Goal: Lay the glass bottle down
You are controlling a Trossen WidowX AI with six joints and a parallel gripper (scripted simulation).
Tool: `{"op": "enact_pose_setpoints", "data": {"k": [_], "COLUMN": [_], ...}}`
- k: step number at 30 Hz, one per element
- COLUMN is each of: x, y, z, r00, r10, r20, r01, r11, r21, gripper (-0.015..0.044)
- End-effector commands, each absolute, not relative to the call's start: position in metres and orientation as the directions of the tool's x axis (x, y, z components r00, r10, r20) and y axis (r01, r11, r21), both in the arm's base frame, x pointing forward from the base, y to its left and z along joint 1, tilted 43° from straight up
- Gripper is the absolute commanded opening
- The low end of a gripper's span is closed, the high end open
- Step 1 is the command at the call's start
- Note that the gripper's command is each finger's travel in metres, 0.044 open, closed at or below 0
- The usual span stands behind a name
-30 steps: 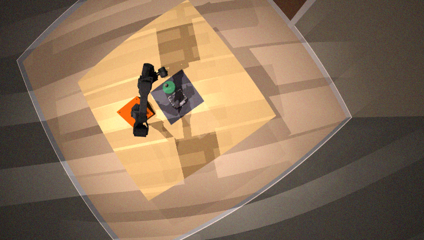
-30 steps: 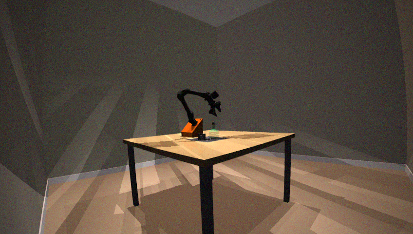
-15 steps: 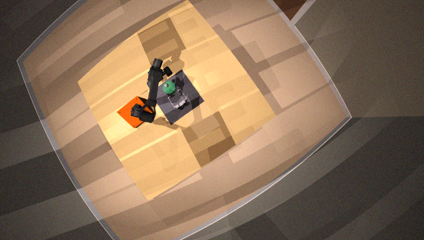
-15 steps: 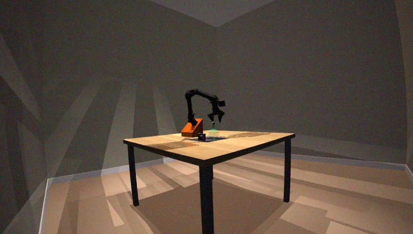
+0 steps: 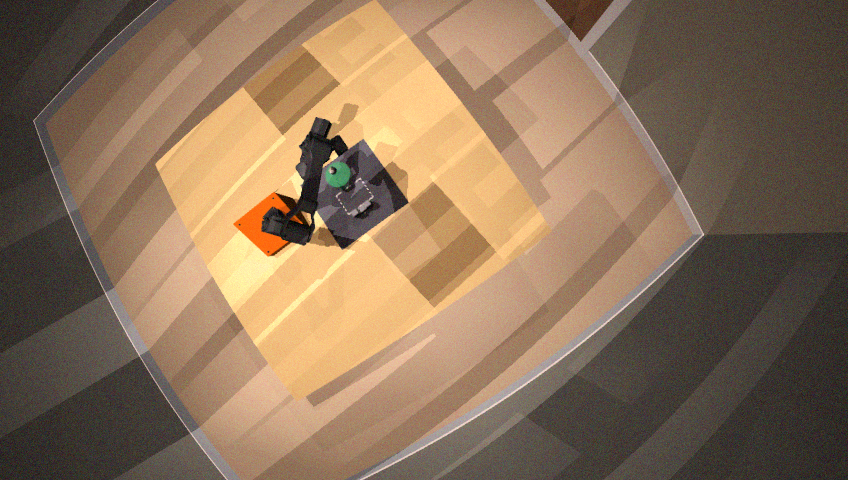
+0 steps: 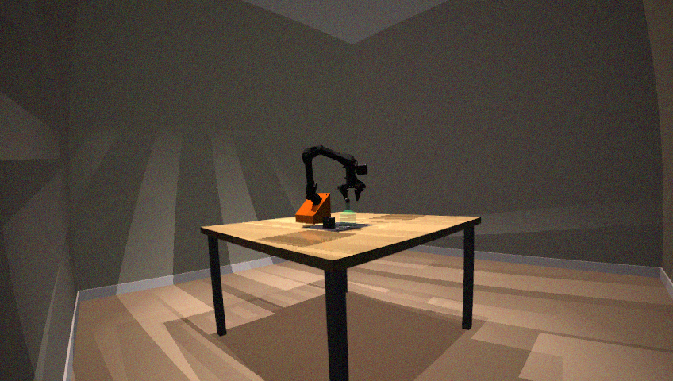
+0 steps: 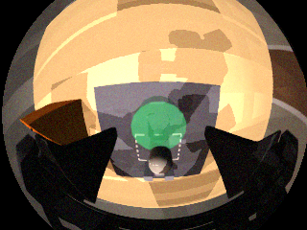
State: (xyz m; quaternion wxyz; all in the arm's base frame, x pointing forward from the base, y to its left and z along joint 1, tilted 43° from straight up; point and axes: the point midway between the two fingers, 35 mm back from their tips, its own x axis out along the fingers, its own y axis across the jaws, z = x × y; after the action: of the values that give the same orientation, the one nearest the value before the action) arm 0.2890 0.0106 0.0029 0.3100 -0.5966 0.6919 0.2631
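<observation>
The green glass bottle (image 5: 338, 174) (image 6: 348, 216) (image 7: 158, 120) stands upright on the dark mat (image 5: 389, 200) (image 7: 109, 96), its narrow neck and dark top pointing up. It is beside the dashed outline (image 5: 366, 187) (image 7: 136, 139). The grey U-shaped rest (image 5: 360, 208) (image 6: 328, 222) (image 7: 149, 178) stands at the outline's far side from the bottle, with nothing in it. My gripper (image 6: 351, 199) (image 7: 161, 132) is open and empty, pointing down. Its fingertips are near the height of the bottle's top in the exterior view; exact clearance is unclear. In the top view the arm hides the fingers.
The orange arm base (image 5: 255, 224) (image 6: 311, 213) (image 7: 59, 122) stands beside the mat on the wooden table (image 5: 333, 350) (image 6: 378, 243). The black arm (image 5: 310, 178) (image 6: 330, 151) reaches from it past the mat's edge near the bottle.
</observation>
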Motion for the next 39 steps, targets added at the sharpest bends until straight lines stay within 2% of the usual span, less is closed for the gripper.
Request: {"op": "enact_pose_setpoints", "data": {"k": [1,20,33,39], "x": [0.288,0.284,0.284,0.284], "y": [0.005,-0.016,-0.016,-0.016], "z": [0.007,0.026,0.026,0.026], "r00": [-0.099,-0.100,-0.100,-0.100], "r10": [-0.665,-0.666,-0.666,-0.666], "r20": [-0.741,-0.739,-0.739,-0.739], "r01": [-0.989,-0.989,-0.989,-0.989], "r11": [0.149,0.149,0.149,0.149], "r21": [-0.001,-0.001,-0.001,-0.001], "gripper": [0.0440,0.0440,0.0100,0.0100]}}
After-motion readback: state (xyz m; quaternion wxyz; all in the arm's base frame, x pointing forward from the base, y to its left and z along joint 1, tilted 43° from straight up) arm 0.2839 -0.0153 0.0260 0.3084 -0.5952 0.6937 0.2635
